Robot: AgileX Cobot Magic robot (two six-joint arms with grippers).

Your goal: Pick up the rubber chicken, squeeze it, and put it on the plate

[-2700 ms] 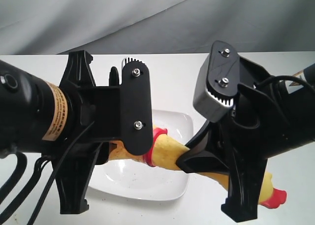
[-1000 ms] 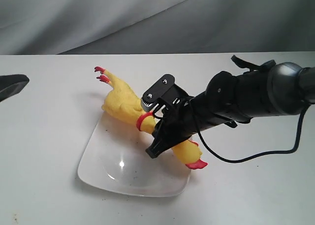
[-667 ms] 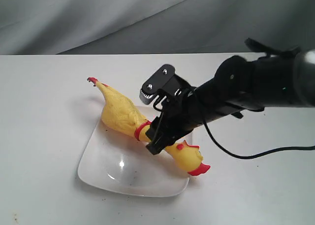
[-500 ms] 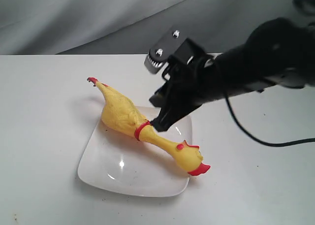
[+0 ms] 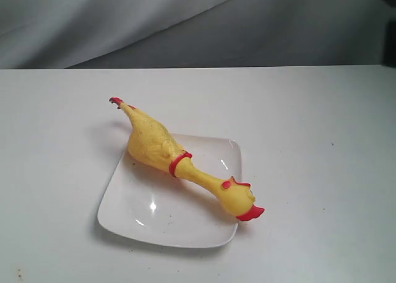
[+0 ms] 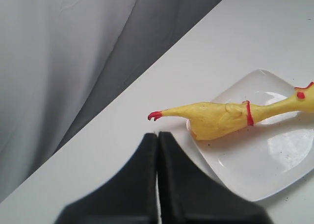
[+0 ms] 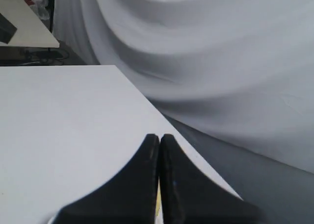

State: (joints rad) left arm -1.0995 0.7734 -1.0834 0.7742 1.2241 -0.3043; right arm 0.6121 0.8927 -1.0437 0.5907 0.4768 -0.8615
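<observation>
Task is judged approx. done: the rubber chicken (image 5: 162,148) is laid diagonally across the plate (image 5: 154,224), feet & head hung over opp. corners, nothing gripping it. The squeeze can't be confirmed. Left gripper (image 6: 157,136) is pressed closed w/ nothing held; the chicken's feet are seen just beyond its tips, apart. Right gripper (image 7: 159,136) is likewise closed & empty; only a bit of the chicken is seen in its view.
</observation>
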